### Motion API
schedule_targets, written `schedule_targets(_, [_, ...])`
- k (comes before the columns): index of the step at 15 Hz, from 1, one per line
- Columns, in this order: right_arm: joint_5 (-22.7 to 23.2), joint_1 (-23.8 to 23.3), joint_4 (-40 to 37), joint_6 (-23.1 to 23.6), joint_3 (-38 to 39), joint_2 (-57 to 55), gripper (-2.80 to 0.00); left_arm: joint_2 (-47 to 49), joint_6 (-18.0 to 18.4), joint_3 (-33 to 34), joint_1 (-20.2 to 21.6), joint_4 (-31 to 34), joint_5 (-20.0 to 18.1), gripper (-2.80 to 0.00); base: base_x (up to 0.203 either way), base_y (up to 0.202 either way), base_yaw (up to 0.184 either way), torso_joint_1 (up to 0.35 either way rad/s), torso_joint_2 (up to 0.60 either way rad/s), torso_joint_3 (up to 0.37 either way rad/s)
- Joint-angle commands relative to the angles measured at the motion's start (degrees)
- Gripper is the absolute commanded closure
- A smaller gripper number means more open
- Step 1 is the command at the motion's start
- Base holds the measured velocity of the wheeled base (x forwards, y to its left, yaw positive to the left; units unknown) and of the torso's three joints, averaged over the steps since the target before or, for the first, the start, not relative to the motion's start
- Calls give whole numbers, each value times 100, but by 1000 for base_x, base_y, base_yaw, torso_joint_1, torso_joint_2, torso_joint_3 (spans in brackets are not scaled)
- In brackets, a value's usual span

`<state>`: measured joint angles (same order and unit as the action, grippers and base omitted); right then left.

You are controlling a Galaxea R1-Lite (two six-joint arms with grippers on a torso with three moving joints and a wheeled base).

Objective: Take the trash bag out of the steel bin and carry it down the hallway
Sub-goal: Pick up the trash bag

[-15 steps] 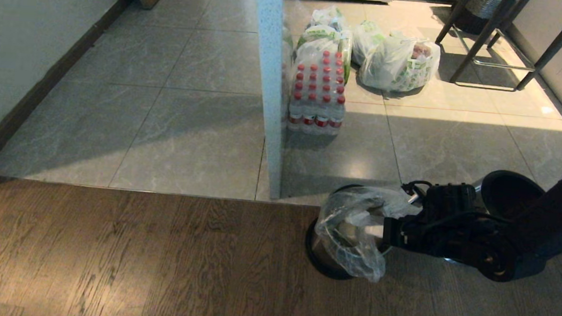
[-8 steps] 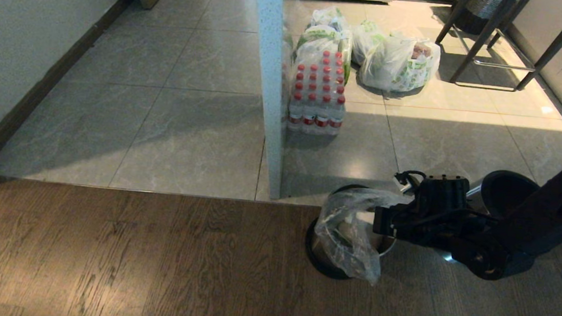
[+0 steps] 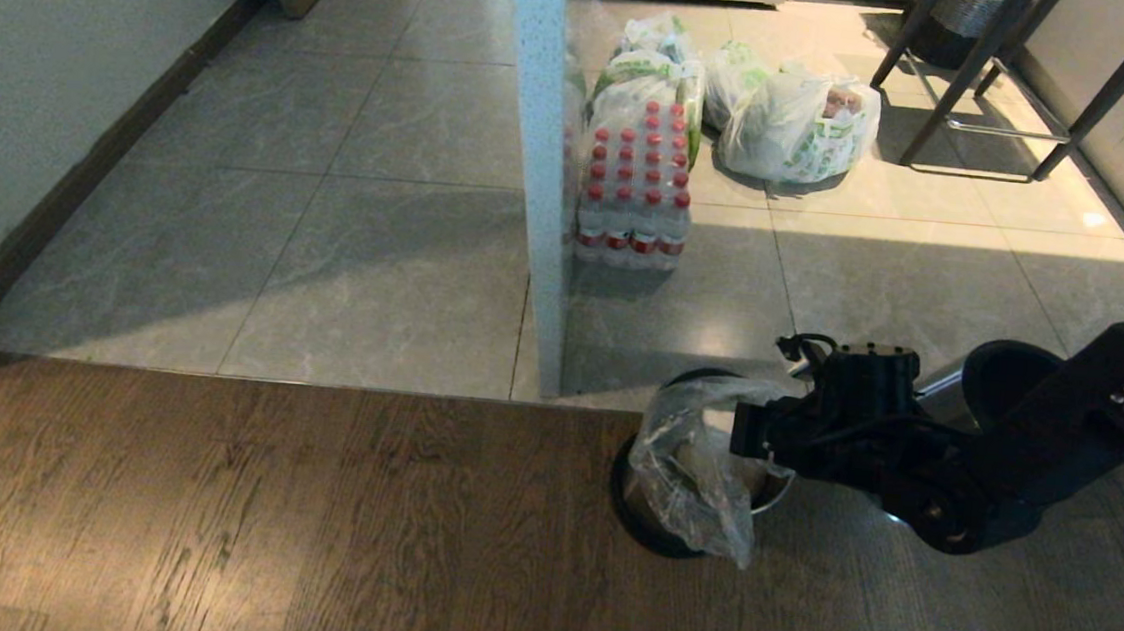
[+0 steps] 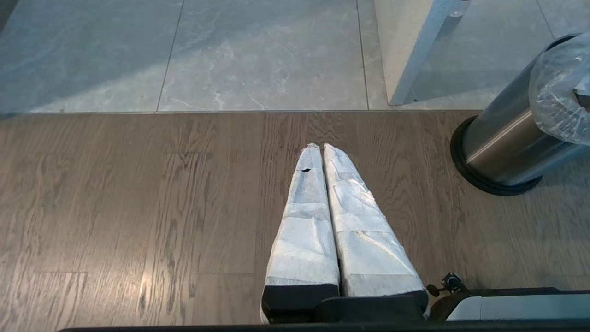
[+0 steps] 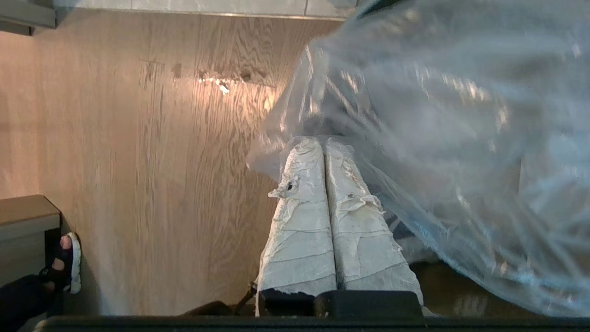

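No readable writing; green print on the white grocery bags (image 3: 798, 123) is too small to read. One steel bin (image 3: 652, 508) stands on the wood floor just beside the glass partition (image 3: 538, 173), mostly hidden by the trash bag (image 3: 691, 466) draped over its rim. One right gripper (image 3: 748, 440) at the bin's rim, fingers pressed together pinching the bag film. Left gripper (image 4: 321, 150) closed, empty, above wood floor near the bin. One red-capped bottle pack (image 3: 635, 191) beyond the partition. Bag contents unclear.
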<state>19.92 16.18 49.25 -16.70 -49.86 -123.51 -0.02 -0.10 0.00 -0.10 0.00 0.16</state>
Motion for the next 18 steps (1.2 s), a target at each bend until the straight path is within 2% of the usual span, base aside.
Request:
schedule_targets(1, [20, 8, 21, 2, 106, 115, 0, 2, 1, 9, 1, 0, 2, 0, 0, 0, 0, 0, 0, 0])
schedule_targets(3, [21, 8, -12, 103, 197, 203, 0, 2, 1, 9, 1, 0, 2, 0, 0, 0, 0, 0, 0, 0])
schedule_targets(4, [8, 8, -10, 287, 247, 205, -206, 2, 1, 9, 1, 0, 2, 0, 0, 0, 0, 0, 0, 0])
schedule_targets(5, [-21, 8, -36, 525, 287, 205, -280, -1, 3, 1, 1, 0, 2, 0, 0, 0, 0, 0, 0, 0])
schedule_targets(11, [-44, 13, -126, 633, 402, 284, -280, 2, 1, 9, 1, 0, 2, 0, 0, 0, 0, 0, 0, 0])
schedule_targets(18, [-837, 196, -739, 561, -88, 250, -280, -5, 1, 1, 1, 0, 2, 0, 0, 0, 0, 0, 0, 0])
